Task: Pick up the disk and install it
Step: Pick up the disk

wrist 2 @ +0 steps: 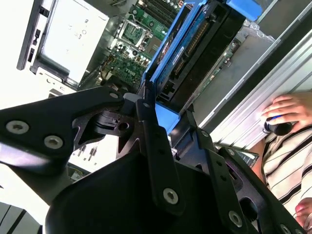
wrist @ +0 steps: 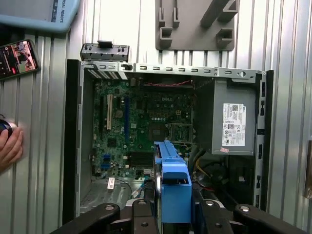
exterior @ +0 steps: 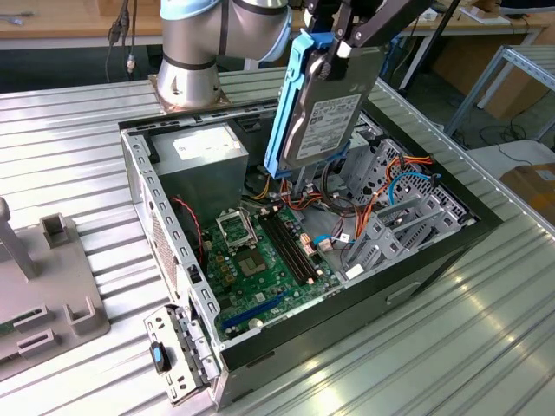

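Above the open black-and-grey metal desktop computer case (exterior: 165, 217), the black two-fingered gripper (exterior: 335, 52) is clamped tight on the upper end of the disk (exterior: 329, 117) — a rectangular silver-grey metal hard drive with a white printed label, framed by blue plastic rails. It hangs on edge beneath the fingers, slightly tilted and clear of the case, over the far end of the green motherboard (exterior: 260, 251). To the exterior view's right lie orange and blue cables (exterior: 395, 186); to its left stands a grey metal power supply box (exterior: 195, 160). In the first wrist view the blue rail (wrist: 174, 187) sits pinched between the finger bars — drive edge-on.
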`<state>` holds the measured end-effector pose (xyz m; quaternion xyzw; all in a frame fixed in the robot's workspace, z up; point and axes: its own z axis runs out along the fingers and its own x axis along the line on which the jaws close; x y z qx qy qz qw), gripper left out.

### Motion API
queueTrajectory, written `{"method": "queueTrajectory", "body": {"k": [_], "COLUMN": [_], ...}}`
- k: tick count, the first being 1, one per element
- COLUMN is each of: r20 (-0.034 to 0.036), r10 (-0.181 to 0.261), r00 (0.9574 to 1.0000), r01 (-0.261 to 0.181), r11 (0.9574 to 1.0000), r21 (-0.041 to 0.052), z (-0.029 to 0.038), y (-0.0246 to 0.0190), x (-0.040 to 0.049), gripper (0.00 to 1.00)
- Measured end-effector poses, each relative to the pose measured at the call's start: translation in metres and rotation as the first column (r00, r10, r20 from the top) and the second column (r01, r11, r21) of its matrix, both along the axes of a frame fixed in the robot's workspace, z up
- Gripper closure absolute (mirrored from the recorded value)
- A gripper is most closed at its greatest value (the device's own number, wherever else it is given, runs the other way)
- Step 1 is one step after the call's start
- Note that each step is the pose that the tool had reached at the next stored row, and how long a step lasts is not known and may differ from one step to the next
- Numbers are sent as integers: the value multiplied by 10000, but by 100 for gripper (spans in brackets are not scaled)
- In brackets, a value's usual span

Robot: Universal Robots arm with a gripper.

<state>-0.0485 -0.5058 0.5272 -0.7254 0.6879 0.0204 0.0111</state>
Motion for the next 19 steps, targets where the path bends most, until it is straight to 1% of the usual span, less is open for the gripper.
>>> {"method": "queueTrajectory", "body": {"k": [1,2,4,12,15,19], "r20": [0,0,0,-1,-1,-1], "r10": [-1,-1,0,1,0,-1], "r00": [10000,10000,10000,10000,10000,10000], "r01": [1,1,0,-1,0,1], "r11": [10000,10000,10000,10000,10000,10000], "r21": [-1,0,-1,-1,-1,-2], "z": [1,0,1,1,0,-1], "y": [-61,-105,-141,-145,-145,-144], "x": [12,12,11,16,61,202], "gripper": [64,64,64,64,64,64]}}
